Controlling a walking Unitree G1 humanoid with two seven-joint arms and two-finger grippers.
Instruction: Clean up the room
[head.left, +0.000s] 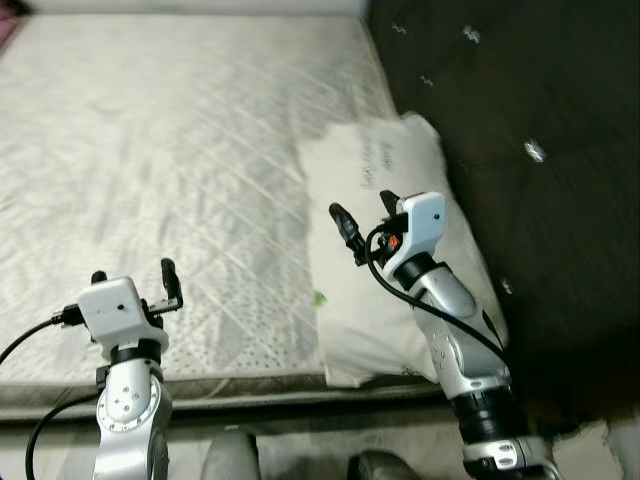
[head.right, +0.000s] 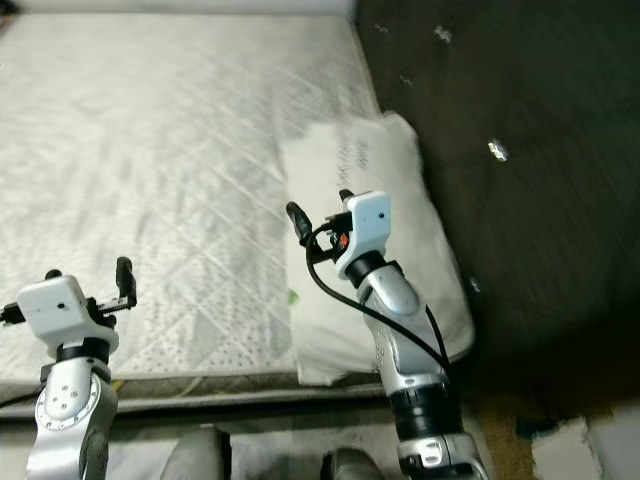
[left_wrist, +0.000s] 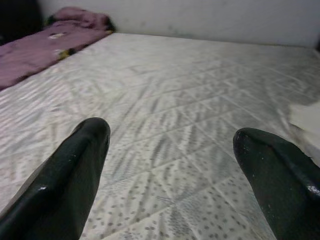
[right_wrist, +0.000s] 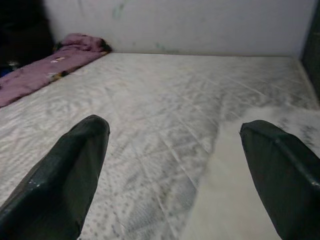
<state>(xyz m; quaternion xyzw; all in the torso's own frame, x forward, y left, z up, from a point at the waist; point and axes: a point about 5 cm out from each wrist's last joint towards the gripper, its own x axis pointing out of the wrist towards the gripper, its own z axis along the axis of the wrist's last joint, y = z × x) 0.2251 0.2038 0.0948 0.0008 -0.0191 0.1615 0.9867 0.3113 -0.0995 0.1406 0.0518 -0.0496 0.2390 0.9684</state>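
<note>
While I look down from the head camera, the bare quilted mattress (head.left: 170, 170) takes up most of what I see, with a dark tufted headboard (head.left: 520, 120) along its right side. Against that headboard lies a white pillow (head.left: 375, 300), reaching the mattress's near edge. At the far end, my wrist cameras pick out a purple blanket (left_wrist: 45, 47) bunched against a pale wall (right_wrist: 200, 25). My right gripper (head.left: 362, 218) hovers over the pillow, fingers spread wide and released, gripping nothing. My left gripper (head.left: 134, 277) sits over the near edge of the mattress, fingers also apart and empty. Between the fingers and the bedding I see nothing in the way. A small green speck (head.left: 320, 297) marks the pillow's left edge.
</note>
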